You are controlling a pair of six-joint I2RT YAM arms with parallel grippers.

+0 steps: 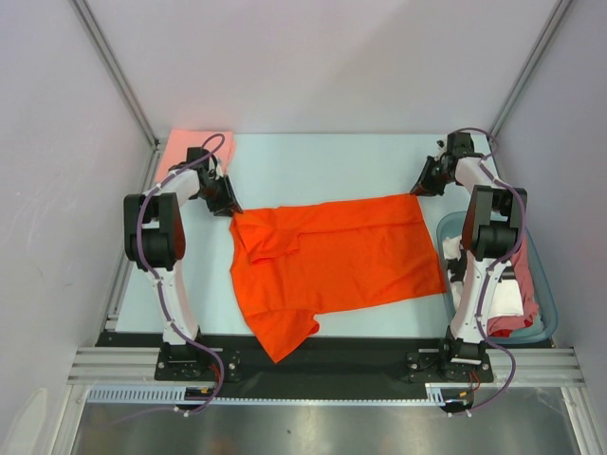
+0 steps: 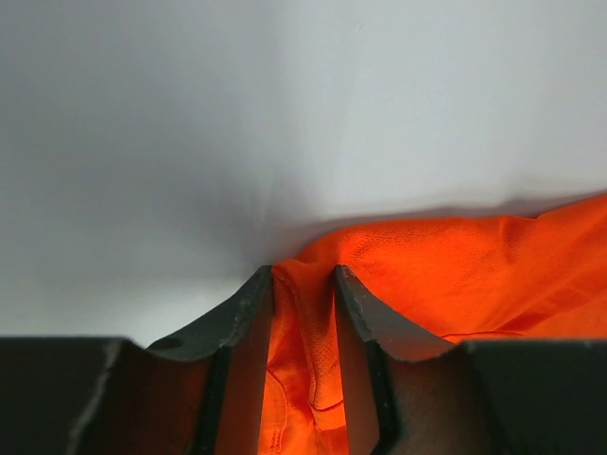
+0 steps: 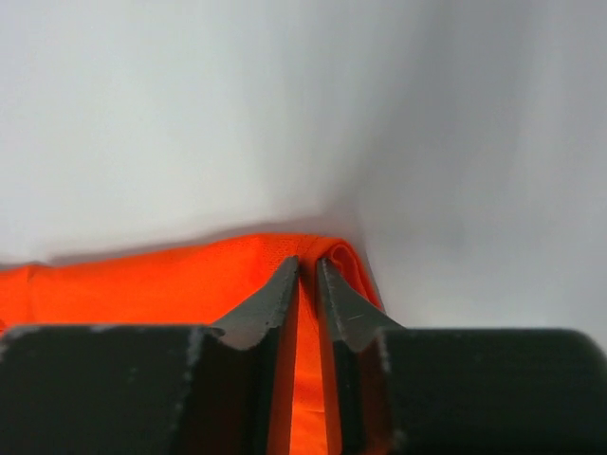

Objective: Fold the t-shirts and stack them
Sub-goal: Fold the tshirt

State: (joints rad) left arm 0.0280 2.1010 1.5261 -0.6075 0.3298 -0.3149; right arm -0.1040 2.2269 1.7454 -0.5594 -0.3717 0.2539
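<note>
An orange t-shirt (image 1: 337, 256) lies spread on the pale table, a sleeve hanging toward the near edge. My left gripper (image 1: 224, 201) is closing on the shirt's far left corner; in the left wrist view orange cloth (image 2: 303, 351) is bunched between its fingers (image 2: 248, 313). My right gripper (image 1: 423, 184) is shut on the shirt's far right corner; in the right wrist view a thin fold of orange cloth (image 3: 307, 379) sits between the nearly closed fingers (image 3: 275, 296). Both corners are at table height.
A folded pink shirt (image 1: 194, 144) lies at the far left corner behind the left arm. A blue-grey basket (image 1: 545, 284) with several more shirts, red and white, stands at the right edge beside the right arm. Enclosure walls stand on three sides.
</note>
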